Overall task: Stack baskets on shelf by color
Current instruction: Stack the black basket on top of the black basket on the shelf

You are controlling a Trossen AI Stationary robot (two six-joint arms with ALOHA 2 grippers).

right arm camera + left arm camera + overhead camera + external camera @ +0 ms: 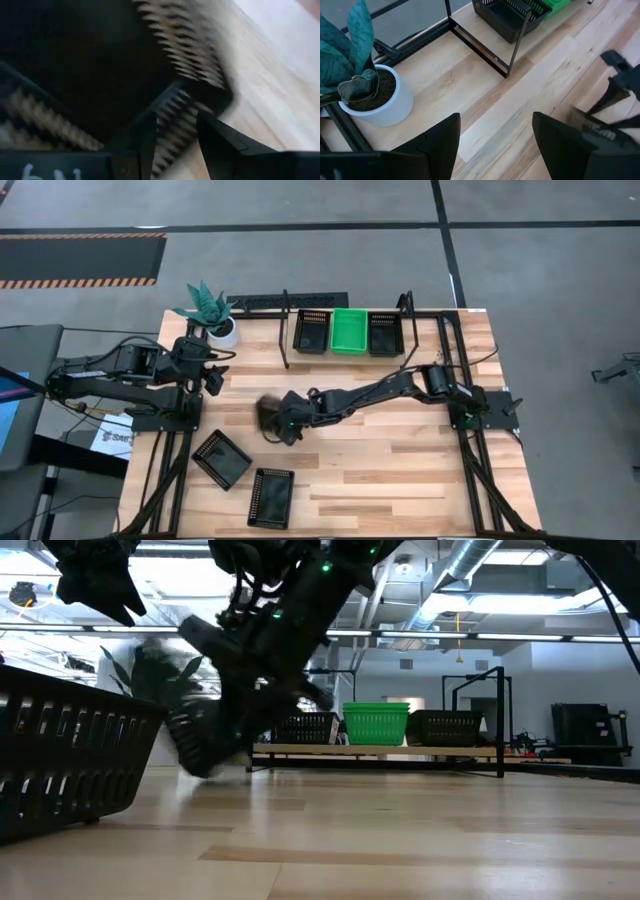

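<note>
The shelf (345,308) at the far edge of the table (400,470) already carries three piles side by side: a black basket pile (311,332) on the left, a green basket pile (350,331) in the middle and another black basket pile (386,333) on the right. How many baskets sit nested in each pile cannot be counted from above or from the level view, so only three places are visibly filled, sorted by colour.

Off the shelf, three black baskets are countable. Two lie loose near the front of the table: a tilted black basket (221,458) and, just beside it, a second black basket (271,497). The third, a carried black basket (270,418), is blurred at mid-table in the right pincer (283,420); the right wrist view shows the fingers part open at its mesh wall, so it appears to be in transit. No green basket is visible off the shelf.

The left pincer (208,373) hangs near the potted plant (212,315), its fingers spread and grasping nothing.

By this judgement the green work looks finished, and what remains is shelving the carried basket onto a black pile, then the two loose ones
</note>
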